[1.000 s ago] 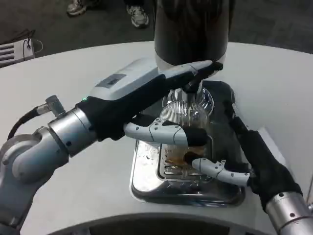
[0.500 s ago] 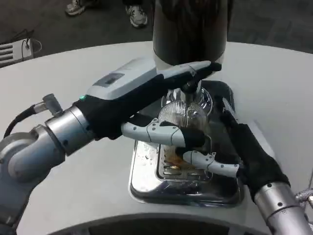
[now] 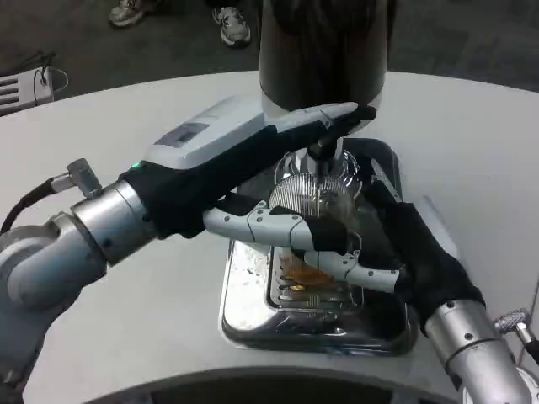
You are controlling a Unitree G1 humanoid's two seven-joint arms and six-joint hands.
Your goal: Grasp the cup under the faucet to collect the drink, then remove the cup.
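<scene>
Under the faucet (image 3: 322, 150), cup (image 3: 316, 206) between left hand (image 3: 253, 181), right hand (image 3: 396, 252)

Even overhead light; glare on the steel tray (image 3: 244, 316); slightly soft.

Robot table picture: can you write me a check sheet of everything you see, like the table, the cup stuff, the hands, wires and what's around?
Surface: white table, round-edged.
Job's things: ribbed clear cup under the faucet of a dark drink dispenser, over a shiny metal drip tray, with amber liquid in the cup.
Clutter: nothing seen.
Hands: left hand reaches across, top fingers at the faucet, a lower one at the cup; right hand against the cup's other side. Actual grip cannot be told.
Cables: black cable at the left wrist.
Surroundings: dark floor, someone's sneakers, white object at the far left.
</scene>
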